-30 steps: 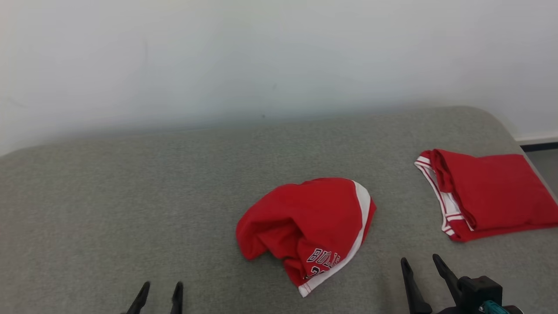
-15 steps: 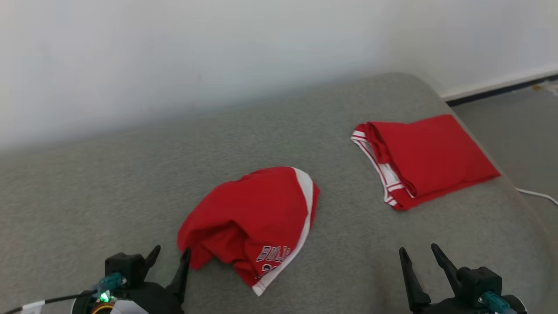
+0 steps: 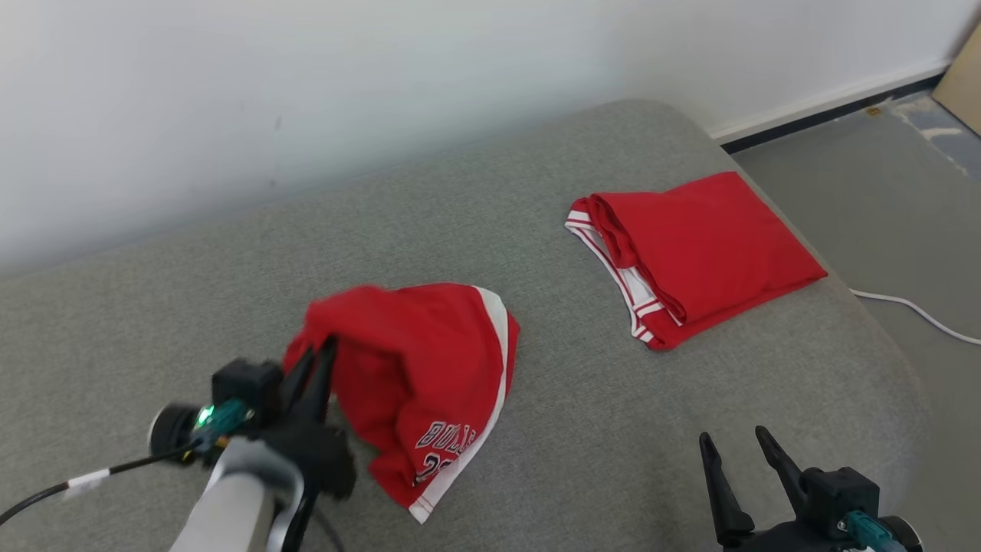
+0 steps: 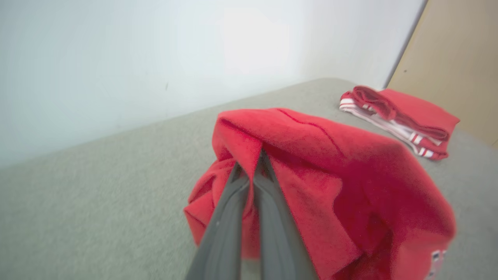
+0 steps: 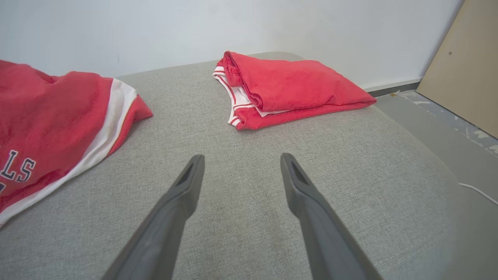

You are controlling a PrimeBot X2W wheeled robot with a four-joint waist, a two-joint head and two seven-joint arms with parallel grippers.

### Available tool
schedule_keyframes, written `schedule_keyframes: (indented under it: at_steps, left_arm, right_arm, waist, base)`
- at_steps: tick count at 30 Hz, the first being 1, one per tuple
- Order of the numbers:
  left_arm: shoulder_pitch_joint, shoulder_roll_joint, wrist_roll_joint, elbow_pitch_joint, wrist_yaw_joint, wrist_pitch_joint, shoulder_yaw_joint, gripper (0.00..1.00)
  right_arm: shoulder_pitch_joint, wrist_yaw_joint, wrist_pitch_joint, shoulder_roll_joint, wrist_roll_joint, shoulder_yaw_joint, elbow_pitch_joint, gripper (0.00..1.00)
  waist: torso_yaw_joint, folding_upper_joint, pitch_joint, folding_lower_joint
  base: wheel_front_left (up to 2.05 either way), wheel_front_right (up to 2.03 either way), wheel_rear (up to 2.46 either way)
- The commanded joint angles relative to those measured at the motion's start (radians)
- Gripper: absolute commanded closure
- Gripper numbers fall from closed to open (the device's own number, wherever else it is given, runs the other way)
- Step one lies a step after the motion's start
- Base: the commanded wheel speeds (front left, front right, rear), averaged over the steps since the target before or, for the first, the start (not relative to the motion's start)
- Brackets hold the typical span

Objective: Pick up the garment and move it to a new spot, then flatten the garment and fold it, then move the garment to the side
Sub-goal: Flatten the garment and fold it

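- We see our left gripper (image 3: pixel 320 354) closed tight on an edge of the crumpled red garment with a white stripe (image 3: pixel 437 360).
- This garment lies on the grey fabric cushion (image 3: pixel 582 429), well to the left of the folded red cloth (image 3: pixel 705 245).
- Our right gripper (image 3: pixel 732 435) is spread wide and empty, nearer to us than the folded cloth.

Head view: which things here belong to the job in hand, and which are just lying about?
In the job:
- crumpled red garment
- left hand, shut on that garment's edge
- grey padded surface under it

Lying about:
- folded red garment, far right of the surface
- white cable on the floor
- right hand, open, holding nothing
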Motion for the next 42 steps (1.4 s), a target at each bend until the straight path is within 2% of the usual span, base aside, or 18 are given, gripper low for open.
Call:
schedule_keyframes:
  at_steps: [1, 6, 12, 14, 18, 20, 25, 26, 27, 28, 31, 36, 40, 42]
  left_arm:
    - [-0.051, -0.020, 0.021, -0.018, 0.000, -0.042, -0.016, 1.00]
    - [-0.187, -0.081, 0.073, -0.104, 0.003, -0.120, -0.056, 1.00]
    - [-0.249, -0.124, 0.107, -0.329, 0.034, -0.135, -0.055, 1.00]
    - [-0.151, -0.121, 0.092, -0.378, 0.046, -0.134, -0.058, 1.00]
    - [0.031, -0.079, 0.071, -0.371, 0.065, -0.092, -0.058, 1.00]
    - [0.082, -0.068, 0.061, -0.362, 0.066, -0.081, -0.059, 1.00]
    - [0.287, 0.001, 0.016, -0.314, 0.053, -0.015, -0.056, 1.00]
    - [0.316, 0.012, 0.001, -0.313, 0.050, 0.003, -0.054, 0.80]
    - [0.342, 0.024, -0.014, -0.315, 0.043, 0.024, -0.052, 0.20]
    - [0.363, 0.042, -0.025, -0.316, 0.041, 0.049, -0.050, 0.00]
    - [0.400, 0.089, -0.042, -0.341, 0.039, 0.111, -0.035, 0.00]
    - [0.426, 0.172, -0.047, -0.411, 0.075, 0.225, 0.002, 0.00]
    - [0.381, 0.199, -0.046, -0.508, 0.095, 0.258, 0.029, 0.00]
    - [0.327, 0.194, -0.045, -0.533, 0.083, 0.291, 0.014, 0.00]
  right_arm:
    - [-0.002, -0.002, -0.003, -0.001, -0.007, 0.002, 0.000, 0.00]
    - [-0.005, -0.002, 0.001, -0.001, -0.007, 0.008, -0.003, 0.00]
    - [0.014, -0.002, 0.001, 0.000, -0.007, 0.001, -0.002, 0.00]
    - [0.022, -0.002, 0.002, 0.001, -0.006, -0.004, -0.006, 0.00]
    - [0.031, -0.002, 0.004, 0.004, -0.001, -0.001, -0.007, 0.00]
    - [0.032, -0.002, 0.004, 0.005, 0.001, -0.002, -0.008, 0.00]
    - [0.032, -0.002, 0.005, 0.007, 0.000, -0.001, -0.012, 0.00]
    - [0.033, -0.002, 0.005, 0.007, 0.000, -0.003, -0.014, 0.00]
    - [0.033, -0.002, 0.005, 0.007, 0.000, -0.004, -0.014, 0.00]
    - [0.034, -0.002, 0.006, 0.007, 0.001, -0.003, -0.014, 0.00]
    - [0.031, -0.002, 0.004, 0.010, 0.000, 0.000, -0.013, 0.00]
    - [0.020, -0.002, 0.003, 0.012, 0.004, 0.011, -0.011, 0.00]
    - [0.020, -0.002, 0.001, 0.012, 0.000, 0.006, -0.012, 0.00]
    - [0.011, -0.002, -0.001, 0.013, -0.001, 0.007, -0.013, 0.00]
  waist:
    - [0.021, -0.0001, -0.008, -0.0002]
    - [0.059, -0.0001, -0.020, -0.0002]
    - [0.122, -0.0001, -0.033, -0.0002]
    - [0.163, -0.0001, -0.039, -0.0002]
    - [0.222, -0.0001, -0.040, -0.0002]
    - [0.236, -0.0001, -0.040, -0.0002]
    - [0.302, -0.0001, -0.033, -0.0002]
    - [0.313, -0.0001, -0.031, -0.0002]
    - [0.324, -0.0001, -0.030, -0.0002]
    - [0.333, -0.0001, -0.028, -0.0002]
    - [0.349, -0.0001, -0.024, -0.0002]
    - [0.337, -0.0001, -0.017, -0.0002]
    - [0.305, -0.0001, -0.002, -0.0002]
    - [0.284, -0.0001, 0.011, -0.0002]
  base:
    - [0.00, 0.00, 0.00]
    - [0.00, 0.00, 0.00]
    - [0.00, 0.00, 0.00]
    - [0.00, 0.00, 0.00]
    - [0.00, 0.00, 0.00]
    - [0.00, 0.00, 0.00]
    - [0.00, 0.00, 0.00]
    - [0.00, 0.00, 0.00]
    - [0.00, 0.00, 0.00]
    - [0.00, 0.00, 0.00]
    - [0.00, 0.00, 0.00]
    - [0.00, 0.00, 0.00]
    - [0.00, 0.00, 0.00]
    - [0.00, 0.00, 0.00]
